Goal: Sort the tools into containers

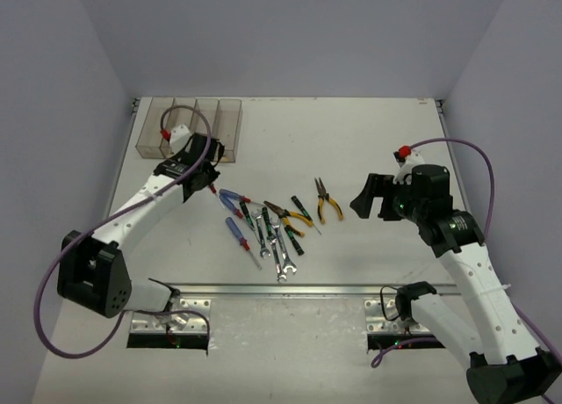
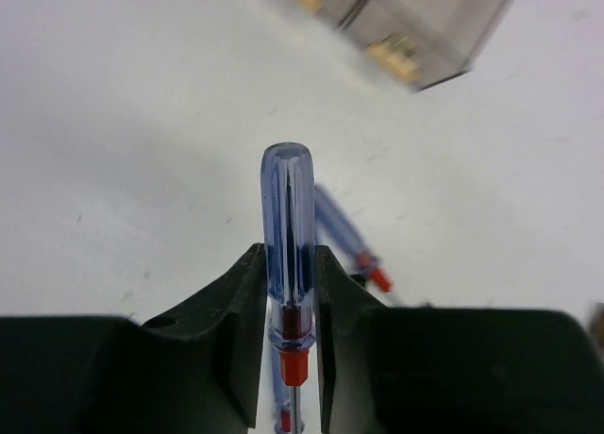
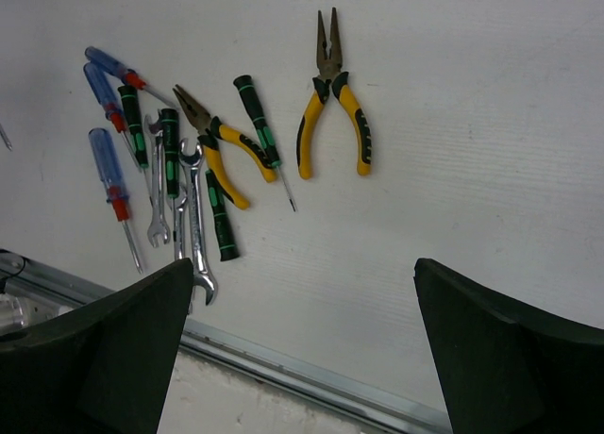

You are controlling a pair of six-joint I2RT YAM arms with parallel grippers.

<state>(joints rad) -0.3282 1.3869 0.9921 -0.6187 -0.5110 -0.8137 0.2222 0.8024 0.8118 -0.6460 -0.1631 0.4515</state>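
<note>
Left pincer [image 2: 288,269] around translucent blue, red-collared screwdriver [image 2: 287,193]

4 joined bins [image 1: 191,127] stand at the far left corner of the table [image 1: 369,132]. Just before them, the left gripper [image 1: 207,181] holds 1 screwdriver [image 2: 287,217] between its fingers. At the table's middle lies a cluster: loose screwdrivers [image 1: 239,232] leftmost, wrenches [image 1: 279,256] nearest, 1 pair of pliers [image 1: 286,218] rightmost. A second pair of pliers [image 1: 327,204] lies apart to the right, between the cluster and the right gripper [image 1: 367,196].
</note>
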